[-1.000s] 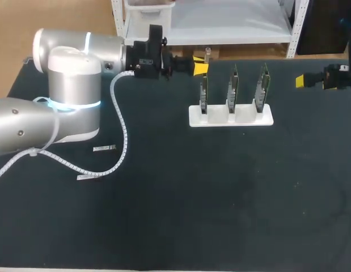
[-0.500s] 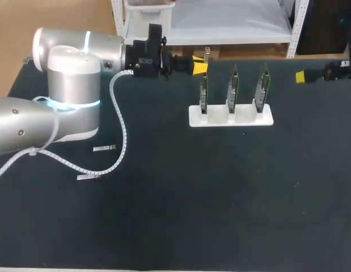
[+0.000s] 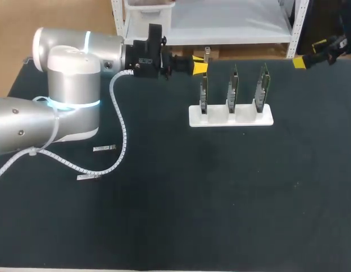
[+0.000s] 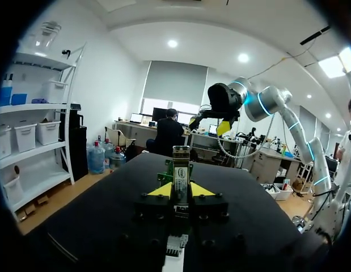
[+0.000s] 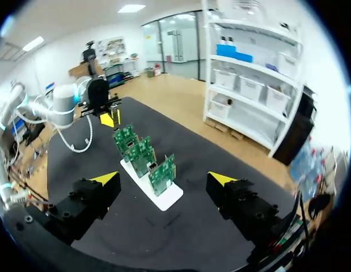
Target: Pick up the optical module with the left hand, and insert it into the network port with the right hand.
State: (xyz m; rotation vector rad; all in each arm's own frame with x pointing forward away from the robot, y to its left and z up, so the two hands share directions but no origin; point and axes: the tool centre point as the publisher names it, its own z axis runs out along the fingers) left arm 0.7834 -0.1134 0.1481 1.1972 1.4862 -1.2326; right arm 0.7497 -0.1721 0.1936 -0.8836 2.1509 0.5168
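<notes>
Table (image 3: 220, 215), left part: two small silvery strips (image 3: 104, 148) lying flat, well apart from the rest; too small to identify, possibly spare modules. Middle: white stand (image 3: 231, 118) holding three green boards (image 3: 232, 88) upright in a row, likely so that their ports stay reachable. Behind the stand's left end: left gripper (image 4: 178, 190), fingers pinching the module (image 4: 180, 167) by its sides, free end sticking up, a hold suited to handover. Far right edge: right gripper (image 5: 164, 179), fingers spread wide, nothing between them, facing the boards.
</notes>
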